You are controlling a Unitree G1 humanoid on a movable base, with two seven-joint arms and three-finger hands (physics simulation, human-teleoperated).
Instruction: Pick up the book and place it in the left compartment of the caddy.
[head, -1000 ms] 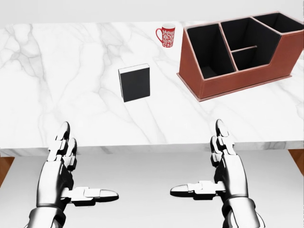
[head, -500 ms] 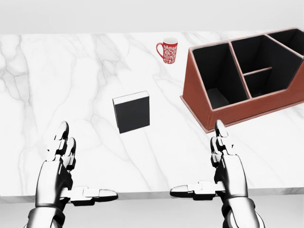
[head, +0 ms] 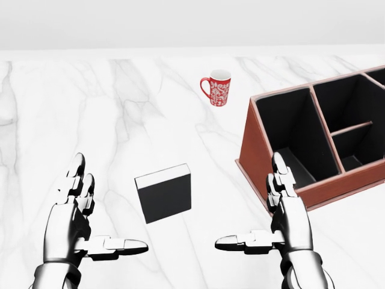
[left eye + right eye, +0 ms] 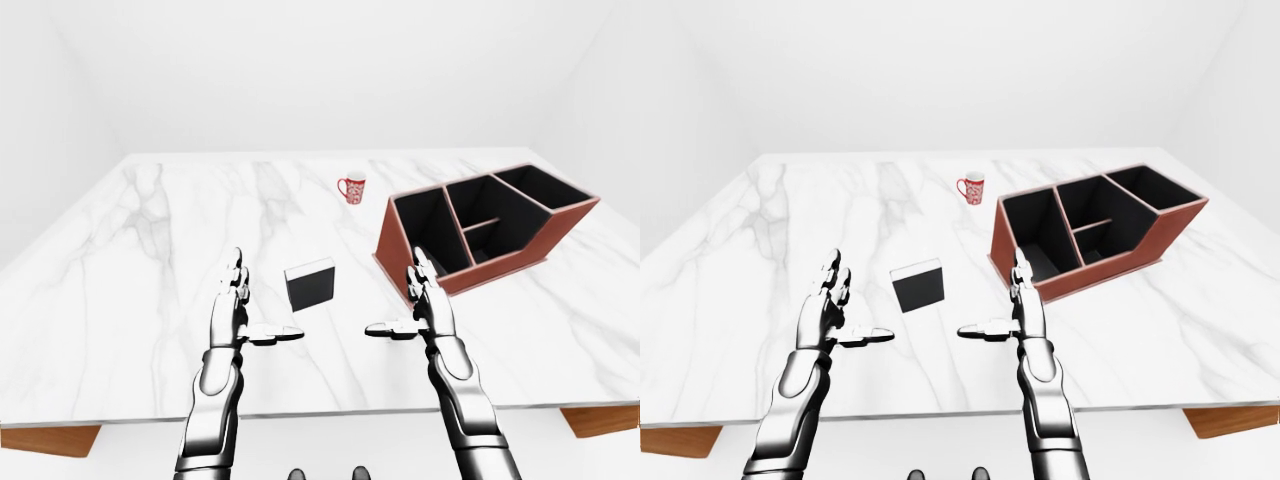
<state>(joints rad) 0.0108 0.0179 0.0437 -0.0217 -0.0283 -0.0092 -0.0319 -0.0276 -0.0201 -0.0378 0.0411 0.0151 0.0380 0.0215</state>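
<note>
A black book (image 3: 164,194) with a white page edge stands upright on the marble table (image 3: 72,120), between my two hands in the head view. The brown caddy (image 3: 260,162) with black compartments stands at the right; its long left compartment (image 3: 289,135) is nearest the book. My left hand (image 3: 90,226) hovers open at the lower left of the book, thumb pointing right. My right hand (image 3: 267,220) hovers open at the book's lower right, just below the caddy's near corner. Neither hand touches anything.
A red and white patterned mug (image 3: 218,88) stands above the book, left of the caddy's top end. The table's near edge (image 4: 330,412) and wooden floor corners show in the left-eye view.
The whole picture has shifted: the camera moved closer over the table, so book, mug and caddy slid down the head view. Both hands keep their open pose.
</note>
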